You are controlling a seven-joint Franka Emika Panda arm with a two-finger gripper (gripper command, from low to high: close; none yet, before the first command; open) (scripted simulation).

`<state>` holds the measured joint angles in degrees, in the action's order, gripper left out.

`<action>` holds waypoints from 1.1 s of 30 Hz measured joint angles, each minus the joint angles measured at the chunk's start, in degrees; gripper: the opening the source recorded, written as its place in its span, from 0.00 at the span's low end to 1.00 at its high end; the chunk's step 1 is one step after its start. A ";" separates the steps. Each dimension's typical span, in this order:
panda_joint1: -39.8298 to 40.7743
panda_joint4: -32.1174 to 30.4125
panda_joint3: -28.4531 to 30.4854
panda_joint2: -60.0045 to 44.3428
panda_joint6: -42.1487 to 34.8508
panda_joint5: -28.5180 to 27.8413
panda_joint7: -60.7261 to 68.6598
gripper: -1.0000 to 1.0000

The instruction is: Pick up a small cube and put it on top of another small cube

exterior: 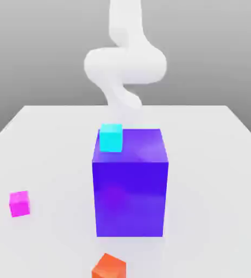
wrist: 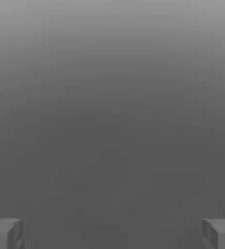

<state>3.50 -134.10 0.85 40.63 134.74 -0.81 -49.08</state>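
Observation:
The small magenta-pink cube [exterior: 19, 203] lies alone on the white table [exterior: 214, 163], at the exterior view's left and well apart from the arm. My white arm [exterior: 125, 65] rises behind the big blue-purple block [exterior: 130, 184]. In the hand view my gripper [wrist: 112, 234] is open. Its two grey fingertips [wrist: 5, 233] stand far apart with nothing between them, and plain grey lies ahead of them.
A small cyan cube [exterior: 111, 137] shows at the big block's upper left corner; I cannot tell whether it rests on the block or sits behind it. A small orange cube [exterior: 108, 266] lies at the table's near edge, just in front of the block.

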 joint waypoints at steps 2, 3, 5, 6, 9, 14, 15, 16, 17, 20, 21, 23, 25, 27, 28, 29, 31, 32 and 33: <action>2.91 -1.97 0.88 -4.43 2.52 -0.68 -2.75 0.50; 4.29 -2.91 1.34 -6.55 3.73 -0.98 -4.05 0.50; 6.92 -4.77 2.41 -10.72 6.10 -1.56 -6.60 0.50; 8.22 -5.70 2.97 -12.79 7.28 -1.80 -7.82 0.50; 11.83 -8.47 5.01 -18.98 10.82 -2.42 -11.44 0.50; 17.28 -13.09 9.02 -29.32 16.74 -2.32 -16.65 0.50; 18.21 -14.01 9.94 -31.40 17.93 -2.02 -17.49 0.50; 19.12 -14.94 10.81 -33.49 19.12 -1.57 -18.21 0.50; 20.21 -15.87 11.72 -35.60 20.31 -0.94 -18.82 0.50; 24.38 -18.64 13.50 -41.99 23.86 2.23 -19.71 0.50; 25.50 -19.55 13.73 -44.14 25.01 3.75 -19.68 0.50; 27.04 -20.20 12.82 -48.42 27.72 7.09 -18.46 0.50; 28.97 -19.70 10.50 -52.62 30.81 10.22 -16.45 0.50; 31.14 -18.90 7.77 -56.76 34.03 12.94 -14.47 0.50; 32.49 -18.48 6.23 -58.81 35.67 13.84 -13.75 0.50; 33.32 -18.22 5.28 -60.07 36.70 14.37 -13.32 0.00; 33.32 -18.22 5.28 -60.07 36.70 14.36 -13.33 0.00; 33.33 -18.22 5.28 -60.07 36.71 14.33 -13.36 0.00; 33.34 -18.22 5.27 -60.07 36.72 14.30 -13.39 0.00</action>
<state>36.83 -152.32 6.12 -19.44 171.47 13.48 -62.47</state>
